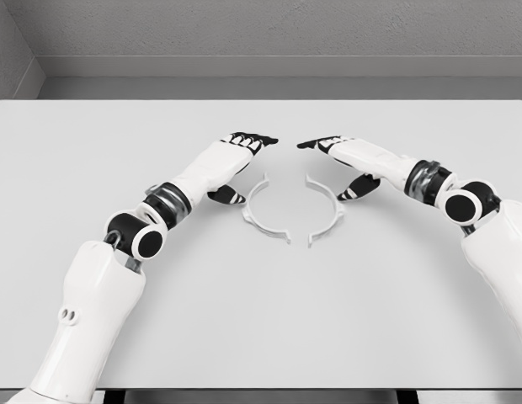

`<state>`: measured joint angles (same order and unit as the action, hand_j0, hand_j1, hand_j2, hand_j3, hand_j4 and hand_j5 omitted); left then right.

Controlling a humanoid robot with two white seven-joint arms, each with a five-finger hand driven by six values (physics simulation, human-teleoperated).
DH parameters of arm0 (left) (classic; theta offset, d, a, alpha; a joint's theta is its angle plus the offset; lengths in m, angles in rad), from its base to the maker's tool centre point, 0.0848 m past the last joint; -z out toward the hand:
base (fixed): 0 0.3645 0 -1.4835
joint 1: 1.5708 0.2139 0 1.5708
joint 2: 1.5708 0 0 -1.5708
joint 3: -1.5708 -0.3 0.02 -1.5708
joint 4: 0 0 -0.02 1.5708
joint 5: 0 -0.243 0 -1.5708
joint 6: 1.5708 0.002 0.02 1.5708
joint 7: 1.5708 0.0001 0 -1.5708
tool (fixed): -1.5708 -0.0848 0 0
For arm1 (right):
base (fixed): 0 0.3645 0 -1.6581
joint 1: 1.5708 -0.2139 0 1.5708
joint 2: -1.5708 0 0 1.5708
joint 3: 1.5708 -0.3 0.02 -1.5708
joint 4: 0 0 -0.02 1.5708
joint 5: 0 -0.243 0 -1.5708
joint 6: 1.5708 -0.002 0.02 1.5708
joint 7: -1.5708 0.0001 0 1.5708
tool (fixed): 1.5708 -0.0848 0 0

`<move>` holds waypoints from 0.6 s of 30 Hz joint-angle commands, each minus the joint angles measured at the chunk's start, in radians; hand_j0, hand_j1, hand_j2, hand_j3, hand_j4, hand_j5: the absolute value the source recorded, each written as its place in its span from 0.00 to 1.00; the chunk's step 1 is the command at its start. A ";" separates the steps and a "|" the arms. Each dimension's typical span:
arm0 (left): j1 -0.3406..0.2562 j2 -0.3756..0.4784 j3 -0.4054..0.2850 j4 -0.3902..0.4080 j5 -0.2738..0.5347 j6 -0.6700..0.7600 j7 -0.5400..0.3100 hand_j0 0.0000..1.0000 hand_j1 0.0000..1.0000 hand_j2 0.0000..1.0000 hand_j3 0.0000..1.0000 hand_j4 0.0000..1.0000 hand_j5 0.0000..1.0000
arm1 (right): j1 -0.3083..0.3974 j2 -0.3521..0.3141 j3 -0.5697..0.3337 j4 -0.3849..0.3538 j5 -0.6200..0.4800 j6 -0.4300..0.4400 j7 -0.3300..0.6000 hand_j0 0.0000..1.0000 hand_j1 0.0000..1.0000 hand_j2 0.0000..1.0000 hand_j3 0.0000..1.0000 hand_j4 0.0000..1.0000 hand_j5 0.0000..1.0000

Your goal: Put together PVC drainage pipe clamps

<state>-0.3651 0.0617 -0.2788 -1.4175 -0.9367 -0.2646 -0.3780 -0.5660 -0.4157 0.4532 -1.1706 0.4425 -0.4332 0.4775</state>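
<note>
So the setup here is 2 white half-ring clamp pieces lying flat on the bench (93, 151), roughly dead center. The left clamp half (259, 210) curves like a "C" and the right clamp half (327, 210) mirrors it, open sides facing each other, with a clear gap between them. They're not touching, so the ring isn't closed yet.

The left hand (236, 156) sits just beside its half, up and to the outer left of it, fingers stretched out toward the middle and thumb hanging down near the curve's outer edge. It's holding nothing. The right hand (349, 156) is pretty much the mirror image: just outside the right half, fingers extended inward, thumb down close to the outer curve, also empty. Can't quite tell if either thumb is actually touching the plastic.

The thing that matters: each half lies on the inner, lower side of its own hand, between hand and centerline. Each arm is clearly nearer its own piece, so no crossing over needed. The mating ends line up along the near-far direction, so closing the ring looks like a straight sideways push, left piece going right and right piece going left. If 1 half rotates while sliding, the ends probably won't meet.
</note>
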 commanded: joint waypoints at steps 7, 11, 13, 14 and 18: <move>0.000 -0.014 -0.007 -0.003 0.004 0.002 0.001 1.00 1.00 1.00 1.00 1.00 1.00 | 0.000 0.000 -0.001 -0.003 -0.010 0.001 0.000 1.00 1.00 1.00 1.00 1.00 1.00; 0.000 -0.016 -0.013 -0.003 0.004 0.002 0.001 1.00 1.00 1.00 1.00 1.00 1.00 | 0.000 -0.002 -0.021 0.002 -0.007 0.002 -0.007 1.00 1.00 1.00 1.00 1.00 1.00; 0.000 -0.016 -0.014 -0.003 0.004 0.002 0.001 1.00 1.00 1.00 1.00 1.00 1.00 | -0.002 -0.003 -0.028 0.008 -0.005 0.002 -0.008 1.00 1.00 1.00 1.00 1.00 1.00; 0.000 -0.017 -0.014 -0.003 0.004 0.002 0.001 1.00 1.00 1.00 1.00 1.00 1.00 | -0.003 -0.006 -0.028 0.008 -0.004 0.002 -0.008 1.00 1.00 1.00 1.00 1.00 1.00; 0.000 -0.025 -0.014 -0.003 0.004 0.002 0.001 1.00 1.00 1.00 1.00 1.00 1.00 | 0.006 -0.057 -0.027 -0.003 -0.001 0.001 -0.002 1.00 1.00 1.00 1.00 1.00 1.00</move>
<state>-0.3651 0.0401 -0.2928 -1.4202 -0.9374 -0.2630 -0.3780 -0.5599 -0.4483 0.4286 -1.1696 0.4462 -0.4335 0.4743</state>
